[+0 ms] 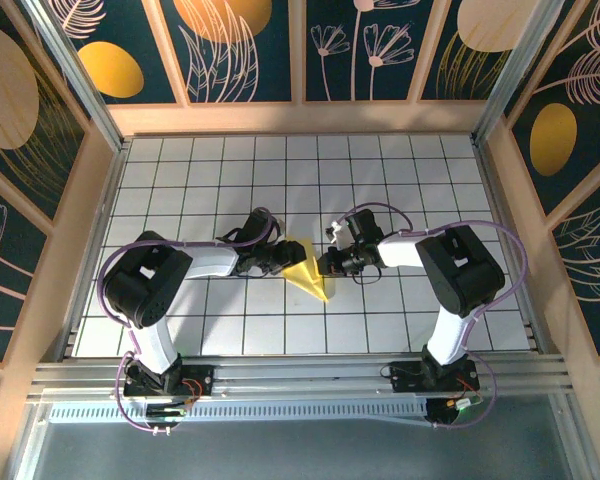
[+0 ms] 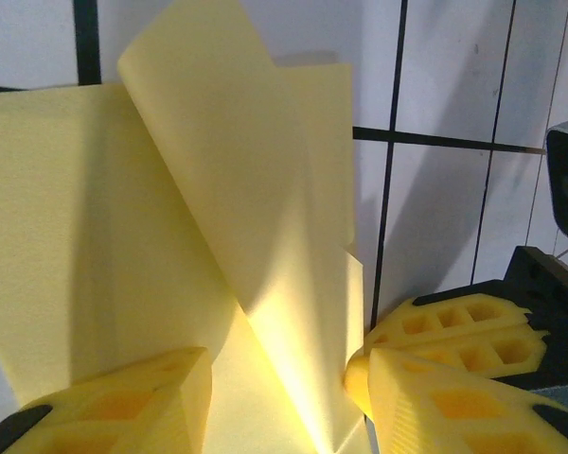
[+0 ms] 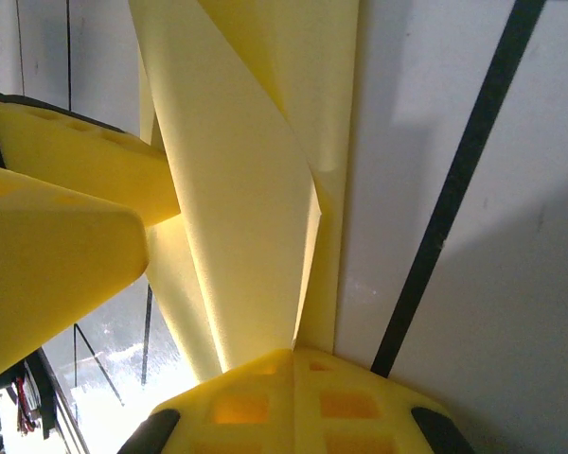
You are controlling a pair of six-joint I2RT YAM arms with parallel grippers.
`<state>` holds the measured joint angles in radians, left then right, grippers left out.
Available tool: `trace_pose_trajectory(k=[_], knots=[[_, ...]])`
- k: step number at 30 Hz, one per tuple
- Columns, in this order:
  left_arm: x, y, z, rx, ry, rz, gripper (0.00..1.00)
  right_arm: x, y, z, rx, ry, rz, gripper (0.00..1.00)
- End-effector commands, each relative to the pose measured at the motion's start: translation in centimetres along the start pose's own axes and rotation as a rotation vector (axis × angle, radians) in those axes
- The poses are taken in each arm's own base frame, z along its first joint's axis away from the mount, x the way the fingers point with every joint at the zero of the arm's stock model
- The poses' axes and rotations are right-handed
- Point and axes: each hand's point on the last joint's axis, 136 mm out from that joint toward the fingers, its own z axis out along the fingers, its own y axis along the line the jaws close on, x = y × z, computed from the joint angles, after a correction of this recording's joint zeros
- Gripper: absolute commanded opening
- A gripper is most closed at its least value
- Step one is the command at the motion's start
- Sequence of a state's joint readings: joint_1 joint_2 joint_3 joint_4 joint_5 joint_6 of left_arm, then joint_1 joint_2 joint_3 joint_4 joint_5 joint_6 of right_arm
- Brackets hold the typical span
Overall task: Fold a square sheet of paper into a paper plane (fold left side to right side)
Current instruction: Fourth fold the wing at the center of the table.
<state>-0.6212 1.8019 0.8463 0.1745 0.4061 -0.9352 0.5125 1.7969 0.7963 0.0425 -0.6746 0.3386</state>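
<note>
The yellow sheet of paper (image 1: 308, 272) lies mid-table, folded into a pointed triangle with its tip toward the near edge. My left gripper (image 1: 283, 258) is at its left side. In the left wrist view its fingers (image 2: 142, 402) stand apart, with a raised flap of the paper (image 2: 227, 180) between them, so the left gripper (image 2: 282, 378) is open. My right gripper (image 1: 327, 263) is at the paper's right edge. Close up, the right gripper (image 3: 293, 364) is shut, with the tip of a paper flap (image 3: 237, 189) pinched in the seam between its fingers.
The white grid table (image 1: 400, 180) is boxed in by wooden walls (image 1: 290, 118) at the back and sides. An aluminium rail (image 1: 300, 375) runs along the near edge. The two grippers are close together, and the left one's fingers (image 3: 66, 236) appear in the right wrist view.
</note>
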Motion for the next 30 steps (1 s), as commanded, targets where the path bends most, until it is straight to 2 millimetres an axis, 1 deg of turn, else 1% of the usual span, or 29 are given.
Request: trace_pose_trajectory(k=[1, 4, 6, 7, 8, 10, 12, 13, 17, 19, 24, 27, 30], knots=[[-1.2, -0.9, -1.0, -0.025, -0.044, 0.034, 0.49, 2.1, -2.8, 0.9, 0.106, 0.059, 0.041, 0.00], [-2.3, -2.4, -2.2, -0.014, -0.083, 0.067, 0.50, 2.5, -3.4, 1.0, 0.126, 0.070, 0.056, 0.00], [-2.6, -3.2, -2.9, -0.003, -0.101, 0.085, 0.50, 2.6, -3.6, 1.0, 0.133, 0.070, 0.065, 0.00], [-2.8, -3.9, -3.5, 0.014, -0.112, 0.098, 0.49, 2.6, -3.7, 1.1, 0.137, 0.069, 0.069, 0.00], [-2.8, -4.1, -3.5, 0.021, -0.108, 0.103, 0.48, 2.6, -3.7, 1.1, 0.141, 0.069, 0.073, 0.00], [-2.4, -4.6, -3.3, 0.049, -0.084, 0.109, 0.40, 2.6, -3.8, 1.1, 0.145, 0.070, 0.076, 0.00], [-1.9, -5.0, -2.8, 0.092, -0.053, 0.107, 0.28, 2.5, -3.9, 1.0, 0.151, 0.068, 0.076, 0.00], [-1.5, -4.8, -2.1, 0.106, -0.027, 0.102, 0.23, 2.6, -3.9, 1.0, 0.154, 0.070, 0.077, 0.00], [-0.5, -5.2, -0.6, 0.146, 0.039, 0.104, 0.09, 2.7, -4.1, 1.0, 0.164, 0.074, 0.080, 0.00], [-0.2, -5.1, 0.1, 0.150, 0.064, 0.108, 0.06, 2.7, -4.2, 1.0, 0.168, 0.076, 0.080, 0.00], [0.3, -4.3, 1.1, 0.139, 0.091, 0.104, 0.05, 3.0, -4.4, 1.1, 0.177, 0.086, 0.087, 0.00], [0.6, -3.3, 1.5, 0.108, 0.097, 0.102, 0.05, 3.1, -4.5, 1.1, 0.186, 0.091, 0.089, 0.00], [0.6, -1.7, 1.9, 0.044, 0.092, 0.097, 0.05, 3.2, -4.6, 1.0, 0.193, 0.095, 0.089, 0.00]])
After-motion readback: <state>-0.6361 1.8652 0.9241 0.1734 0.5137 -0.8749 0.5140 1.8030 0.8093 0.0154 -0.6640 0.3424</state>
